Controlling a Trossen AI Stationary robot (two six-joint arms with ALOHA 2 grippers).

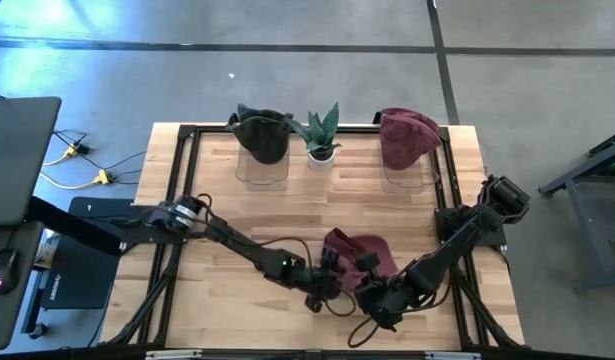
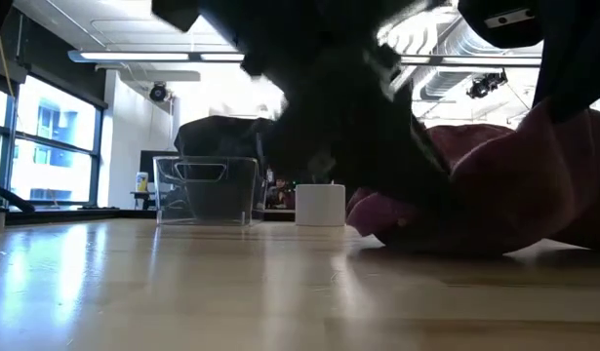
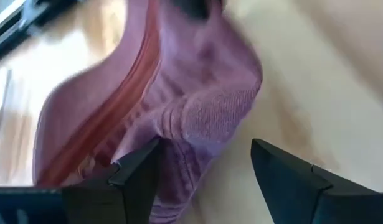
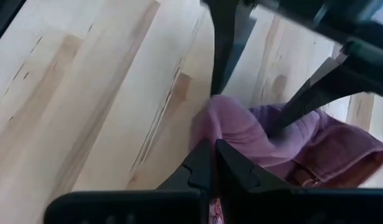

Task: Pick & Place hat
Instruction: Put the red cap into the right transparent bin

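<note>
A maroon knit hat (image 1: 359, 250) lies on the wooden table near its front edge, right of the middle. My left gripper (image 1: 327, 285) reaches it from the left and stands open, its fingers on either side of the hat's ribbed fold (image 3: 197, 118). My right gripper (image 1: 379, 305) comes in from the right and is shut at the hat's near end (image 4: 207, 121). In the low view the hat (image 2: 495, 195) rests on the table and rises toward the right under the dark arms. My left gripper is open around the ribbed fold; one finger (image 3: 138, 177) lies close against the cloth, and I cannot tell whether it touches. My right gripper pinches the hat's near edge (image 4: 207, 121) between its two shut fingers, slanting down from the table's right front. Most of the hat stays on the table.
At the far edge stand two clear stands, one bearing a dark hat (image 1: 262, 135), the other a maroon hat (image 1: 407, 135). A small potted plant (image 1: 322, 140) sits between them. A black frame (image 1: 177, 180) borders the table. Bare wood lies left of the arms.
</note>
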